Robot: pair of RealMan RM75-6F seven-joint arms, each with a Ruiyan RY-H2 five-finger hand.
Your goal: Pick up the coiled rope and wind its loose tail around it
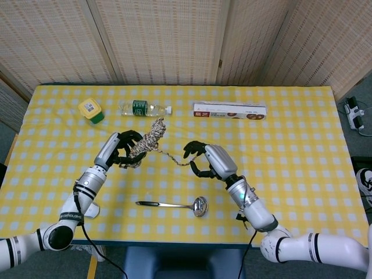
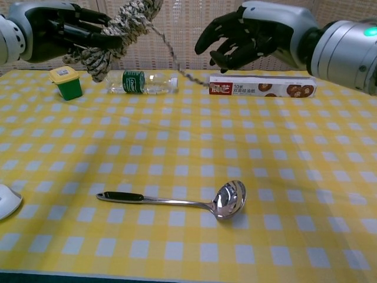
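My left hand grips the coiled rope, a speckled beige and brown bundle held above the table left of centre. Its loose tail runs down and to the right from the coil. The tail's end hangs just under the fingertips of my right hand. That hand hovers to the right of the coil with its fingers spread and nothing visibly pinched in them.
A steel ladle lies on the yellow checked table near the front. At the back stand a yellow-lidded jar, a lying water bottle and a long wrap box.
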